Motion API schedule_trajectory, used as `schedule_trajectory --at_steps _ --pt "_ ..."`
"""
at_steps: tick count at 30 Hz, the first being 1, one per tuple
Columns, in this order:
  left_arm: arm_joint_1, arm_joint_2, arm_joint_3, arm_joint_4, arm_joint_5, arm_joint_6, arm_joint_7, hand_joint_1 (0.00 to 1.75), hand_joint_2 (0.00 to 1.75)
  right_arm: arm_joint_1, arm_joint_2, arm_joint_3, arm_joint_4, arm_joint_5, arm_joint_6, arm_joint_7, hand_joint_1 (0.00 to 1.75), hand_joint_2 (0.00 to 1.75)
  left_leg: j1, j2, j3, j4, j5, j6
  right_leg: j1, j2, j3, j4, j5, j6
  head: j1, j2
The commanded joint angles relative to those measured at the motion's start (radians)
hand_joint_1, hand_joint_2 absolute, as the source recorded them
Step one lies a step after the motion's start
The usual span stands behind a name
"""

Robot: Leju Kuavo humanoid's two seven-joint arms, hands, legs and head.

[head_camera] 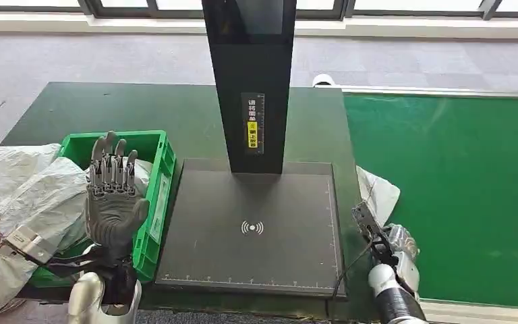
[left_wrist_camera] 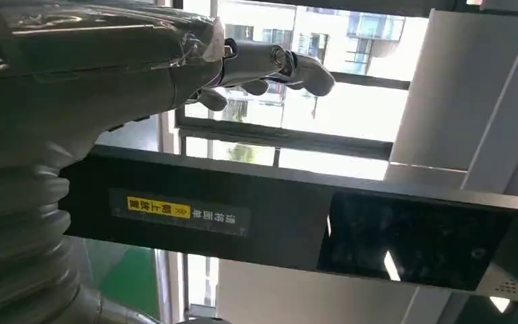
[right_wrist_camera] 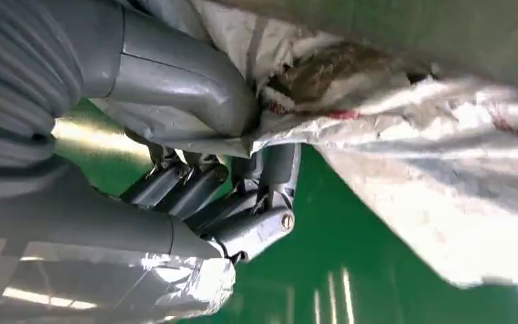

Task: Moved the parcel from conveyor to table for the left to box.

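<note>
Scene: A humanoid robot stands at a dark green table (head_camera: 108, 108), facing a black scanning pad (head_camera: 253, 226) with an upright post (head_camera: 253, 81); the green conveyor (head_camera: 458, 196) runs along its right.
Parcel: A white plastic mail bag (head_camera: 378, 192) lies at the conveyor's near edge, just beside the pad's right corner.
Right hand: The right hand (head_camera: 378, 236) is low at that edge. In the right wrist view its thumb (right_wrist_camera: 182, 81) and fingers (right_wrist_camera: 243, 209) close on a fold of the parcel, pinching the crumpled plastic.
Left hand: The left hand (head_camera: 111, 192) is raised, fingers up and spread, holding nothing, above a green crate (head_camera: 165, 152) that has more white bags in it and beside it.
Step in hand: By the look of it, the pick-up from the conveyor, with the grip just made.
Next move: Likely a lift and a carry leftward onto the pad, calling for a firm pinch, since the slack bag may sag or slip.
</note>
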Motion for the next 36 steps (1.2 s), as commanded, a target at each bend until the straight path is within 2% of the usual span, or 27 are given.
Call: schedule_trajectory --at_steps 1,3,8,10,14,18,20,21,22,27,28,29,31,36 --pt "0.011 0.016 -0.017 -0.002 0.006 0.027 -0.008 0.0 1.75 0.094 0.045 0.077 -0.351 -0.123 -0.282 -0.309 1.75 1.75 0.0 0.002 -0.001 -0.001 0.0 0.001 0.0 0.003 -0.002 0.0 0.0 0.0 0.0 0.0" --pt "0.007 0.016 -0.022 0.004 0.007 0.026 -0.011 0.0 1.75 0.118 0.074 0.045 -0.451 -0.15 -0.289 -0.395 1.75 1.75 -0.001 0.0 -0.003 0.0 0.0 0.0 -0.001 0.001 -0.003 0.001 0.0 0.0 0.0 0.0" --pt "-0.024 0.017 -0.041 0.034 0.007 0.022 -0.016 0.0 1.75 0.153 0.233 -0.149 -0.678 -0.154 -0.289 -0.688 1.75 1.75 -0.001 -0.002 -0.006 0.0 0.0 0.001 -0.001 0.0 -0.007 0.002 -0.001 0.0 0.0 0.0" --pt "-0.04 0.016 -0.046 0.047 0.008 0.02 -0.015 0.0 1.75 0.162 0.241 -0.161 -0.733 -0.198 -0.289 -0.743 1.75 1.75 -0.001 -0.002 -0.007 0.0 0.0 0.001 -0.001 -0.001 -0.008 0.002 -0.001 0.0 0.0 0.0" --pt "-0.051 0.015 -0.049 0.055 0.007 0.02 -0.015 0.0 1.75 0.17 0.241 -0.158 -0.775 -0.211 -0.289 -0.749 1.75 1.75 0.0 -0.003 -0.004 -0.001 0.002 0.001 0.0 -0.001 -0.005 -0.001 -0.001 0.0 0.0 0.0" --pt "-0.071 0.017 -0.053 0.071 0.008 0.013 -0.013 0.0 1.75 0.199 0.241 -0.149 -0.923 -0.251 -0.289 -0.749 1.75 1.75 -0.001 -0.002 -0.006 0.0 0.002 0.001 -0.001 -0.001 -0.007 0.001 0.0 0.0 0.0 0.0" --pt "-0.081 0.019 -0.054 0.082 0.008 0.009 -0.013 0.0 1.75 0.229 0.241 -0.093 -1.004 -0.291 -0.289 -0.749 1.75 1.75 -0.001 -0.003 -0.006 0.0 0.002 0.001 -0.001 -0.002 -0.007 0.001 -0.001 0.0 0.0 0.0" --pt "-0.083 0.02 -0.053 0.085 0.008 0.009 -0.013 0.0 1.75 0.195 0.23 -0.059 -0.96 -0.3 -0.289 -0.749 1.75 1.75 -0.001 -0.002 -0.006 0.0 0.002 0.001 -0.002 -0.001 -0.008 0.001 0.0 0.0 0.0 0.0" --pt "-0.084 0.021 -0.052 0.086 0.009 0.008 -0.014 0.0 1.75 0.247 0.241 0.0 -0.997 -0.306 -0.289 -0.749 1.75 1.75 -0.001 -0.003 -0.005 0.0 0.002 0.001 -0.001 -0.002 -0.006 0.0 0.0 0.0 0.0 0.0" --pt "-0.084 0.021 -0.052 0.086 0.009 0.008 -0.014 0.0 1.75 0.247 0.241 0.0 -0.997 -0.306 -0.289 -0.749 1.75 1.75 -0.001 0.001 -0.004 -0.001 0.001 0.001 -0.001 0.002 -0.006 0.0 0.001 0.0 0.0 0.0" --pt "-0.084 0.03 -0.051 0.089 0.008 0.004 -0.017 0.0 1.75 0.287 0.14 0.125 -0.943 -0.431 -0.163 -0.749 1.75 1.75 -0.001 0.001 -0.002 -0.002 0.002 0.0 -0.001 0.002 -0.004 -0.002 0.001 0.0 0.0 0.0" --pt "-0.09 0.037 -0.046 0.101 0.009 -0.002 -0.022 0.0 1.75 0.291 0.115 0.253 -0.929 -0.46 0.038 -0.744 1.75 1.75 -0.001 0.0 -0.003 -0.001 0.001 0.0 -0.001 0.001 -0.005 -0.001 0.001 0.0 0.0 0.0" --pt "-0.098 0.04 -0.035 0.116 0.012 -0.017 -0.027 0.0 1.75 0.298 0.082 0.333 -0.918 -0.477 0.094 -0.713 1.75 1.75 0.0 0.004 -0.001 -0.002 0.001 0.001 0.0 0.004 -0.004 -0.002 0.002 0.0 0.0 0.0" --pt "-0.1 0.04 -0.035 0.12 0.012 -0.018 -0.028 0.0 1.75 0.303 0.079 0.336 -0.913 -0.477 0.092 -0.716 1.75 1.75 0.0 0.005 -0.001 -0.003 0.002 0.0 0.0 0.006 -0.004 -0.003 0.002 0.0 0.0 0.0"
